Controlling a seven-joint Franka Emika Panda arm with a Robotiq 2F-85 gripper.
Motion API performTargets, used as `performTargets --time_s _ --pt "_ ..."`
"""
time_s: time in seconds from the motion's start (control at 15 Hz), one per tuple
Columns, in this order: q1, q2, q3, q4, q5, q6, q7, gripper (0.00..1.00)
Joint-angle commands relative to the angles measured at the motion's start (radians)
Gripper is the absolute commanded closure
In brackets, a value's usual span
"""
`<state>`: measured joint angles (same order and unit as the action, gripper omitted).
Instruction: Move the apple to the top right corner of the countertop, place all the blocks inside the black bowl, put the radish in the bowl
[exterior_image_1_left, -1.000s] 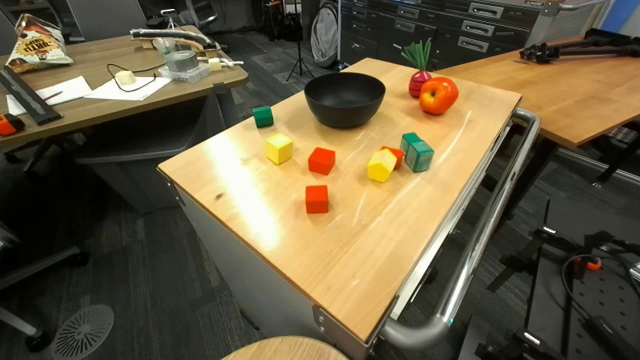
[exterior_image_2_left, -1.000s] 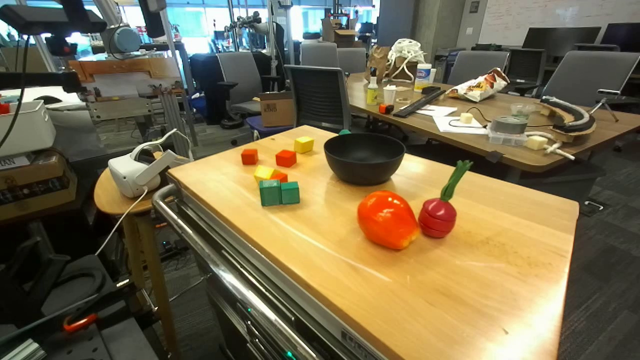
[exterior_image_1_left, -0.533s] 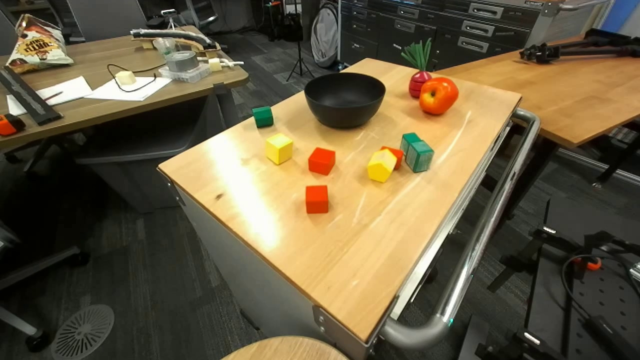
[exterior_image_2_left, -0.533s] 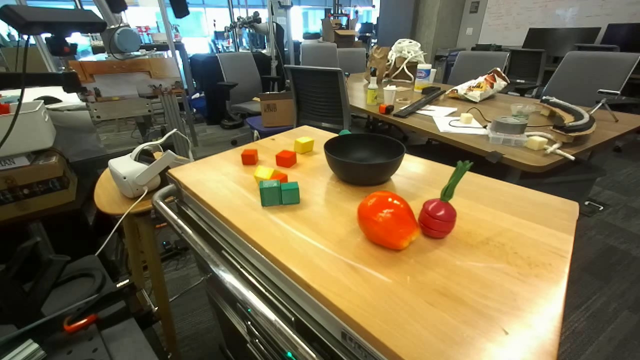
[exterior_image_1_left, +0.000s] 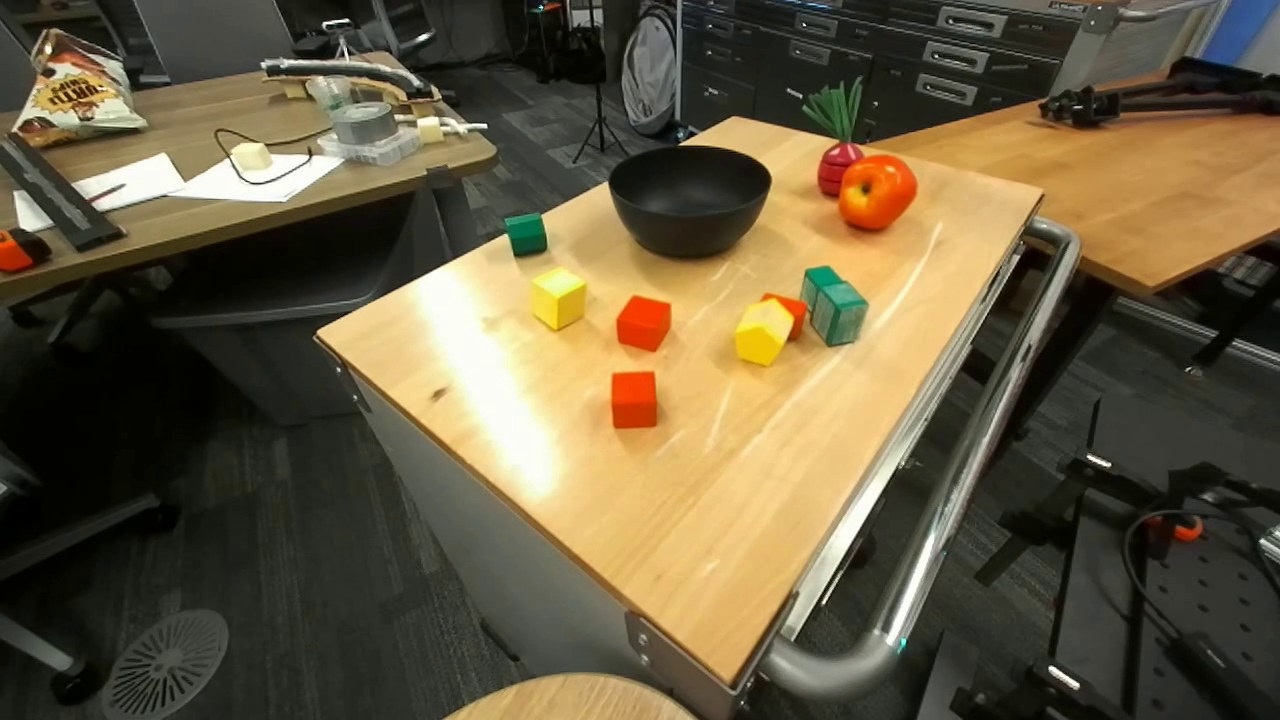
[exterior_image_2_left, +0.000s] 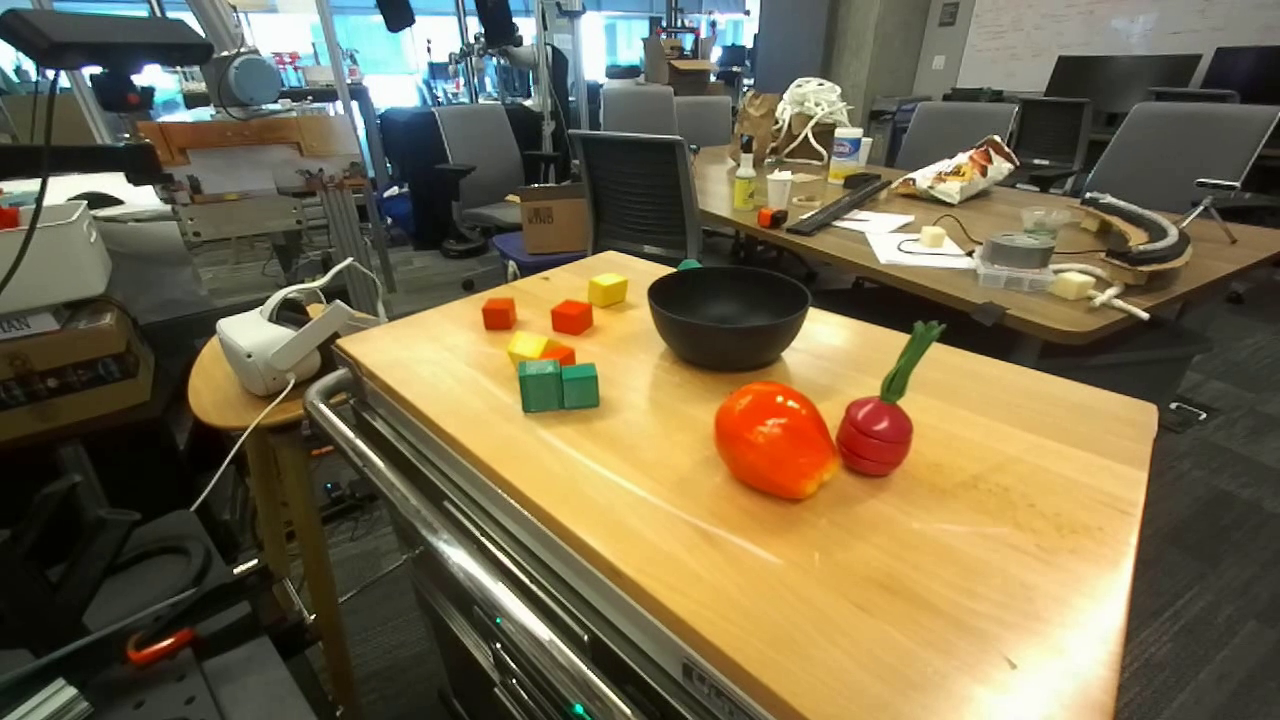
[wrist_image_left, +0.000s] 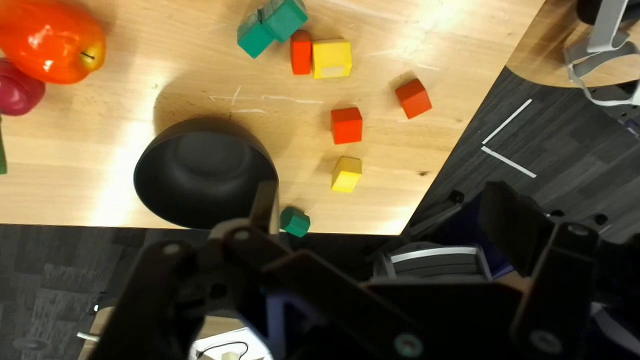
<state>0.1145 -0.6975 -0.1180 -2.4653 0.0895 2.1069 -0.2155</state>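
While the tool (wrist_image_left: 382, 195) hangs spread wide, nothing gripped, I'd guess apple (wrist_image_left: 55, 46) first: it lies past the black bowl (wrist_image_left: 200, 175) from the tool, so clear its rim.

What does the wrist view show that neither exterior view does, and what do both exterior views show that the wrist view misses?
Only the wrist view shows two white strips on the floor, and the end effector close up, standing open; two dark tips at the top of an exterior view may belong to it.
Only the exterior views show the metal rail and the chip bag.
Shared: the bowl, apple, radish, countertop and eight blocks, though one green block is mostly hidden in an exterior view.
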Motion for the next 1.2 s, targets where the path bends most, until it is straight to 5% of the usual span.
performTargets --time_s 0.0,0.2,0.53,1.13 --pt "-0.015 0.003 0.013 0.003 0.011 -0.003 -0.005 0.0" --pt "-0.044 0.089 0.035 0.072 -0.028 0.01 0.036 0.0" --pt "-0.156 0.252 -0.02 0.137 -0.087 0.097 0.064 0.0" --pt "-0.239 0.558 -0.08 0.124 -0.079 0.314 0.043 0.0"
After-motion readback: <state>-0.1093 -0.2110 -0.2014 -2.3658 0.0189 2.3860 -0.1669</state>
